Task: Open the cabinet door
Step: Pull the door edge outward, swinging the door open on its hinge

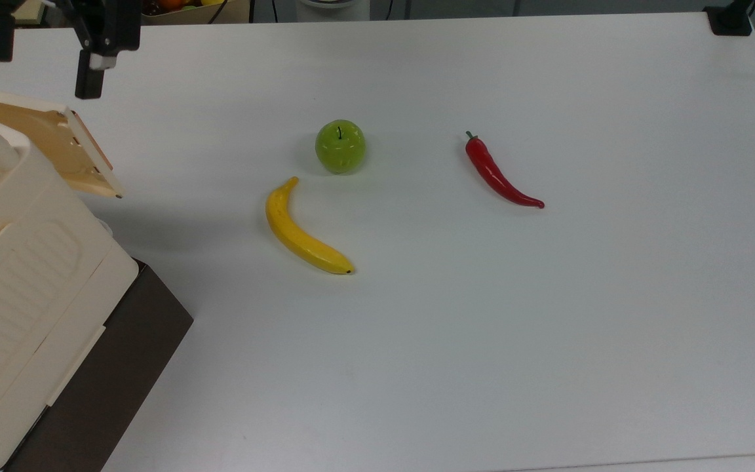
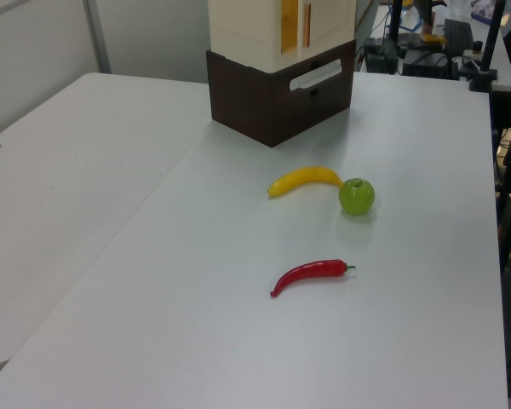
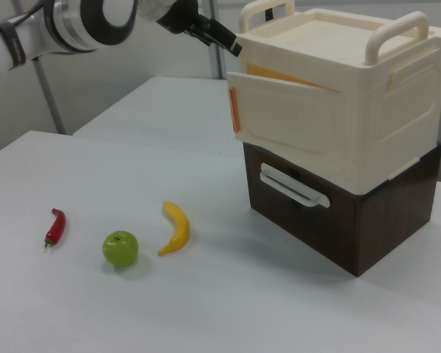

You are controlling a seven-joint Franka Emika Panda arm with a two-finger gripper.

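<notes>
so, gripper (image 1: 40,62): we see its fingers spread and empty, above the cabinet (image 1: 17,275).
cabinet door (image 1: 69,154): partly ajar at the top view's left.
advice: we should hook its free edge and swing wider.

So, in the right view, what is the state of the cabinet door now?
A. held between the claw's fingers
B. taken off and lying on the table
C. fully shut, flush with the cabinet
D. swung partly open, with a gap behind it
D: the cabinet door stands angled out from the cabinet, with yellow interior showing behind it, and the claw is apart from it.
</notes>
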